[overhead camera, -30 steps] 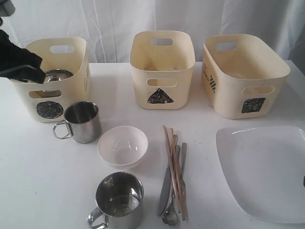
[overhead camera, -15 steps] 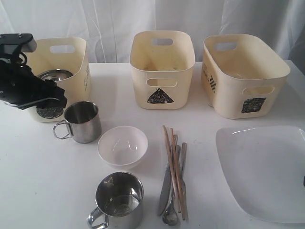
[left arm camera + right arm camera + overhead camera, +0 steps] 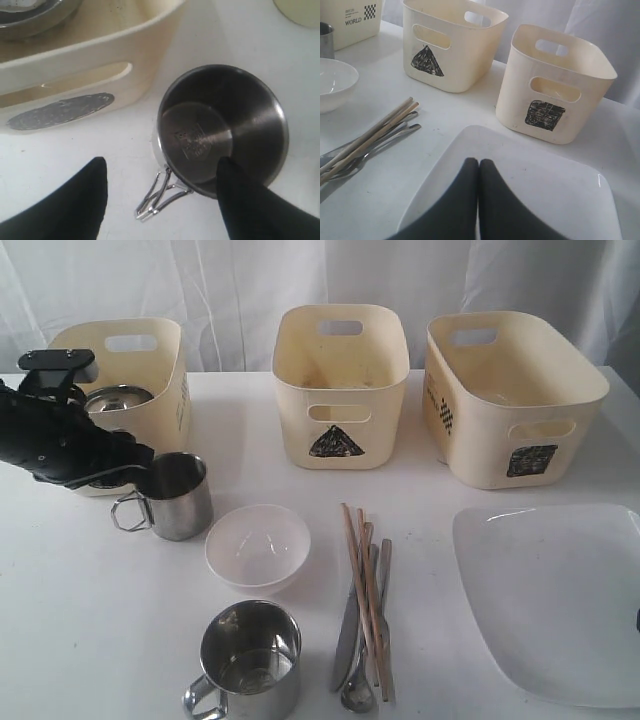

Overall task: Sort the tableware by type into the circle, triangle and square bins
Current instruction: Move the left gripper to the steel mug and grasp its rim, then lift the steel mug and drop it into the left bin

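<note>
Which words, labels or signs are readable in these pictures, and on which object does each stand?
"WORLD", beside a checkered patch: side of the circle bin.
Small line above it: too blurred to read.
Scribbled circle: same bin's front.
Stamp inside the steel mug: unreadable.
Scribbled signs: triangle on the triangle bin, square on the square bin.

shiny steel mug (image 3: 222, 127), matt plastic triangle bin (image 3: 295, 430), glossy white plate (image 3: 560, 600), wooden chopsticks (image 3: 359, 575)

Your white desk (image 3: 240, 430) carries the circle bin (image 3: 168, 405), triangle bin (image 3: 340, 390) and square bin (image 3: 500, 420) in a row at the back. In front stand a steel mug (image 3: 175, 497), the small white bowl (image 3: 257, 545) and a second steel mug (image 3: 250, 660). The chopsticks (image 3: 360, 580) lie over the cutlery (image 3: 348, 640), beside the white plate (image 3: 555, 590).
</note>
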Available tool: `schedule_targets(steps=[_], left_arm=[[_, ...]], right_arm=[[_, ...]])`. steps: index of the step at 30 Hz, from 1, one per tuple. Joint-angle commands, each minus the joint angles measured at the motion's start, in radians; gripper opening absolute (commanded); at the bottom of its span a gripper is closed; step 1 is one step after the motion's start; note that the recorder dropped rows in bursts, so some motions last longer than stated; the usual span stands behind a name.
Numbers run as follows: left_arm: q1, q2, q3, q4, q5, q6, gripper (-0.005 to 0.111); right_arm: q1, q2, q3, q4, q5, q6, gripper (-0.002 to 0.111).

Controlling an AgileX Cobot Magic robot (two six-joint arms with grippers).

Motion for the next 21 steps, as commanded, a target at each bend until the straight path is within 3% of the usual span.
schedule_targets(steps=[1,5,10,12,16,21], left_arm=[[-0.02,0.026,0.0,-0.02,-0.039,-0.005,0.066],[-0.06,0.069,-0.002,-0.028,-0.102,-0.005,0.066],[-0.062,0.149,-0.002,-0.028,-0.138,-0.005,0.065],[-0.062,0.171,-0.007,-0.028,-0.147,-0.007,0.052],[-0.062,0.148,-0.042,-0.028,-0.118,-0.002,0.001],[-0.035,0.06,-0.072,0.012,0.012,0.064,0.0]], right_arm=[[-0.007,-0.004,0.006,0.002,-0.008,0.005,0.0],[-0.007,-0.004,0.006,0.002,-0.008,0.005,0.0],[-0.007,-0.004,0.006,0.002,-0.008,0.005,0.0],[-0.007,-0.004,0.006,0.002,-0.008,0.005,0.0],[-0.007,-0.004,0.006,0.002,-0.008,0.005,0.0],[-0.007,-0.004,0.006,0.002,-0.008,0.005,0.0]])
